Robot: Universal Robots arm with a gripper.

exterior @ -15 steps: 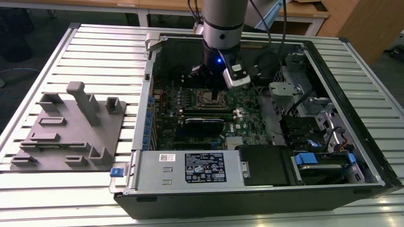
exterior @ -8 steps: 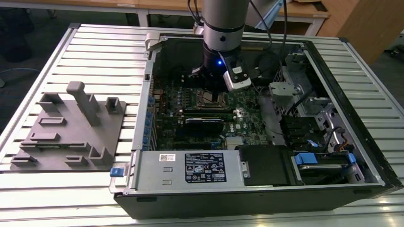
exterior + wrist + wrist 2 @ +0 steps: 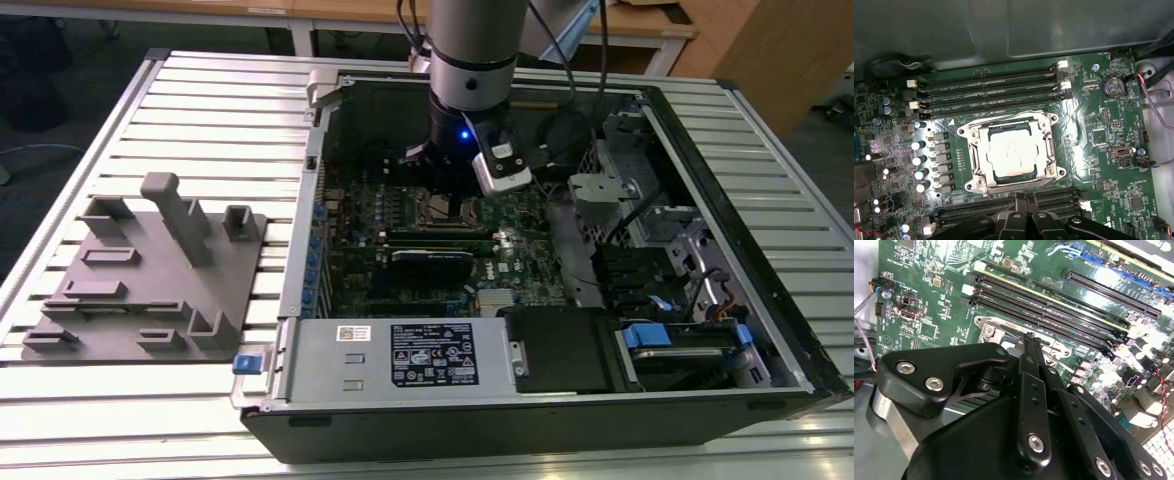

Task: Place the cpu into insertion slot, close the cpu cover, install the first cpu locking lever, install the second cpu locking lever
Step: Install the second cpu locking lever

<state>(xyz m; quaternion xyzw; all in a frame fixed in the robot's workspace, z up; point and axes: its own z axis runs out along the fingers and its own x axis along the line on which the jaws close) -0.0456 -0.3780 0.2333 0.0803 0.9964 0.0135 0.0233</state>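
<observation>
Cpu [image 3: 1010,151] sits in computer case [image 3: 747,300] on slatted table [image 3: 200,110].

Hangs upright over the open computer case [image 3: 747,330], arm [image 3: 470,45] reaching straight down into it, gripper [image 3: 1030,342] with fingers pressed together just above the socket [image 3: 1011,152].

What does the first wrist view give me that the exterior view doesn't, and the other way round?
First wrist view alone: the chip seated in its socket, the metal cover frame lying flat around it, and the memory slots close up.

Exterior view alone: the whole computer case, the grey fixture block to its left on the slatted table, and the arm reaching down.

Shared: the green board and socket.
</observation>
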